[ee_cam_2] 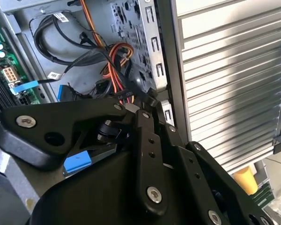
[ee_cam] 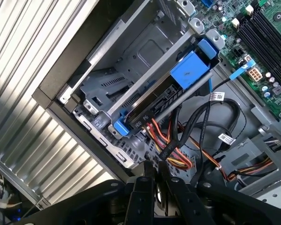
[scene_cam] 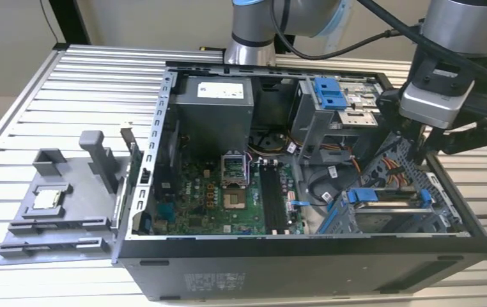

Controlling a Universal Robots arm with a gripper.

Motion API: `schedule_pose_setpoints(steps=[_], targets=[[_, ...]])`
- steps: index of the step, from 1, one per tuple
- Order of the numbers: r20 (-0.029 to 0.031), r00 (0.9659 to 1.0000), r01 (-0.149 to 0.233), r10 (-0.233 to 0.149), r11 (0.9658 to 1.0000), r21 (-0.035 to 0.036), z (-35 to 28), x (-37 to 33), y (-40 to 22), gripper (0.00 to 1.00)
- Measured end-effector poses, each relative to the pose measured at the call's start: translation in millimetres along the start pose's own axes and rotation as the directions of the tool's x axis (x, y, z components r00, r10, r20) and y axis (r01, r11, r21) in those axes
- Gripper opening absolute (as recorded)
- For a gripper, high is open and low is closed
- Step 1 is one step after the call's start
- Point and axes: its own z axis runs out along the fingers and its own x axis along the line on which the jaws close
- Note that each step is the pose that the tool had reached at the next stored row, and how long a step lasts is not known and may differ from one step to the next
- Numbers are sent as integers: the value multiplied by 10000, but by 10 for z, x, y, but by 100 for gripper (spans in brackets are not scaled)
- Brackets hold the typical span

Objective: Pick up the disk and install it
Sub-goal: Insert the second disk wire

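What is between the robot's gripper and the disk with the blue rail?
In the first wrist view, orange, yellow and black cables run between the gripper and the disk.

Disk [ee_cam: 152, 110] black-edged in a blue carrier; green motherboard [scene_cam: 226, 192]; black end effector [ee_cam: 152, 176]; ribbed silver table [scene_cam: 73, 96].

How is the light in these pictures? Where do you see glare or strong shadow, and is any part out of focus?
In the exterior view, light is even and soft; the ribbed table shines mildly. In the first wrist view, bright bands of glare cross the table slats, while the disk in its bay stays dim. In the second wrist view, the slats alternate glare and shadow, and the near black gripper linkage looks soft.
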Motion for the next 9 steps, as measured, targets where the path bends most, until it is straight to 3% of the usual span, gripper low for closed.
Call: schedule_pose_setpoints(steps=[9], targets=[[-3, 10000, -9, 9, 10000, -3, -22, -17, 21, 0]])
